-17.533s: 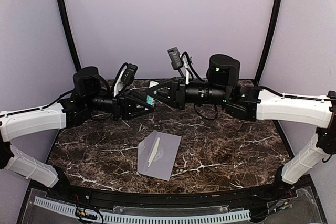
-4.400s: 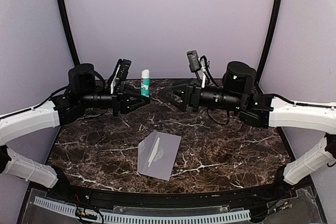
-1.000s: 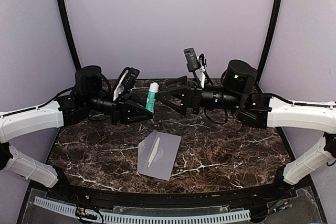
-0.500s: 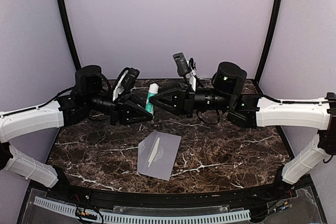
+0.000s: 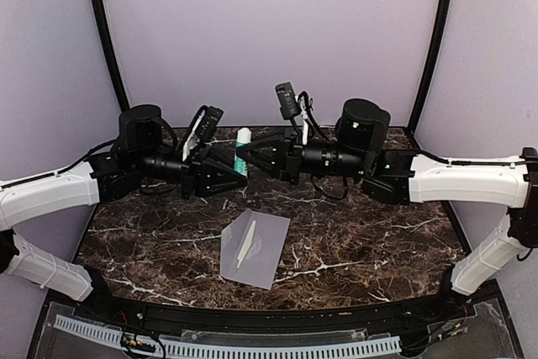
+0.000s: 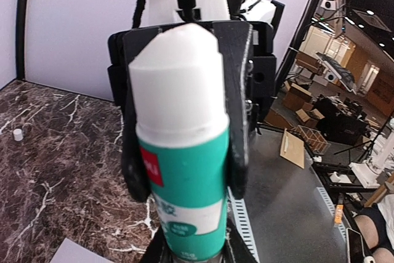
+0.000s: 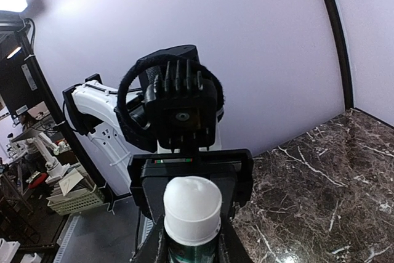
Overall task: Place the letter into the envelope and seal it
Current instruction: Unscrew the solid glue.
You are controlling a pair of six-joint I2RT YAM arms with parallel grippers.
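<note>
As it lies flat, the envelope (image 5: 262,251) runs near-to-far — far end rightward.

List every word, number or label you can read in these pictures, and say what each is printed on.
No text can be read in any view.
Red patch on the glue stick: white print, too blurred to read.
White panel on the stick's teal label: dark print, too blurred to read.
</note>
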